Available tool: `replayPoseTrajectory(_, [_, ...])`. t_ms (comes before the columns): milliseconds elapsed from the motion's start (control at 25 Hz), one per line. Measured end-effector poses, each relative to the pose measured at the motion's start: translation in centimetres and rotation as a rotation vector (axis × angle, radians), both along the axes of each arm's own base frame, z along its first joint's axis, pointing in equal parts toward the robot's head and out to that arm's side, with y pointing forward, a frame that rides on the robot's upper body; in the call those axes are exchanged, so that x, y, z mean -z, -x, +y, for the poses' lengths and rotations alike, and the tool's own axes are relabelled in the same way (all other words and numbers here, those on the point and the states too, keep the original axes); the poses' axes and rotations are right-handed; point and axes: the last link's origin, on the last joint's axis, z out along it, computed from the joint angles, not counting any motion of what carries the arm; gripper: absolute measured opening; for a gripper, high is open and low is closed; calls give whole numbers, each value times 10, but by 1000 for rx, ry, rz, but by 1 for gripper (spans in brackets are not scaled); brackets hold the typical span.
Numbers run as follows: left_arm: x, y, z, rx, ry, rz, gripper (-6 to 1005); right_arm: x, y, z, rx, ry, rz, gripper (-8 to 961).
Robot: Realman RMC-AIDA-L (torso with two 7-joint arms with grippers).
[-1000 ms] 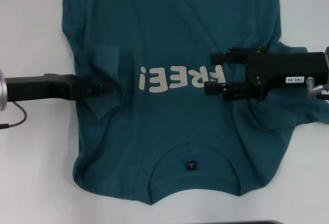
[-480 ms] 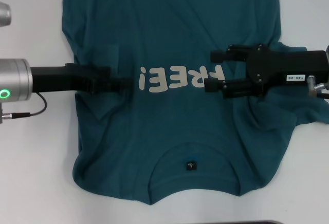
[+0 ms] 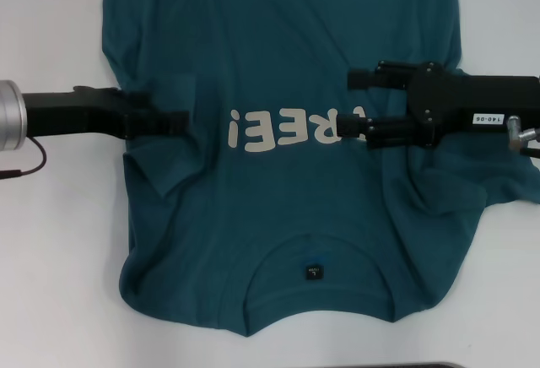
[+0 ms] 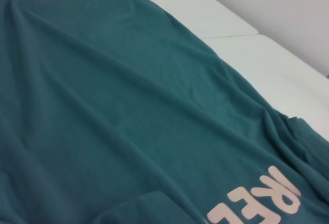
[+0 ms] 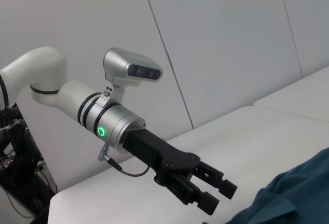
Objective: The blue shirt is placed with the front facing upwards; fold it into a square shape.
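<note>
Clearly, blue shirt (image 3: 278, 208), cream "FREE!" lettering (image 3: 287, 127)

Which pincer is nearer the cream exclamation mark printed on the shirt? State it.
Left. The left pincer sits just beside the cream exclamation mark; the right pincer is at the lettering's opposite end.

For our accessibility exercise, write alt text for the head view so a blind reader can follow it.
A blue shirt lies front-up on a white table, its "FREE!" lettering between two black claws: the left claw at its left edge, the open right claw over the letters' end.
</note>
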Motion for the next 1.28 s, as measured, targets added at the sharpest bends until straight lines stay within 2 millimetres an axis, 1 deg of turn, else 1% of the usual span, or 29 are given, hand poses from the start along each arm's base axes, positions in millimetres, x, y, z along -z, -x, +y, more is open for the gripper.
replayPoseTrajectory(80, [0, 0, 0, -14, 5, 25, 875, 0, 0, 0, 1, -2, 5, 913])
replayPoseTrajectory(280, [6, -9, -1, -17, 46, 51, 876, -1, 1, 0, 4, -4, 11, 913])
replayPoseTrajectory(560, [30, -20, 2, -5, 81, 89, 875, -1, -1, -1, 10, -8, 12, 913])
replayPoseTrajectory(680, [35, -23, 3, -5, 81, 101, 874, -2, -2, -1, 10, -8, 11, 913])
replayPoseTrajectory(840, [38, -22, 4, -16, 74, 106, 874, -2, -2, -3, 7, -3, 13, 913])
replayPoseTrajectory(1120, [36, -20, 6, -34, 61, 114, 875, -4, -5, -6, 10, -2, 15, 913])
replayPoseTrajectory(1280, [36, -17, 8, -54, 61, 149, 876, -4, -5, -6, 12, -3, 14, 913])
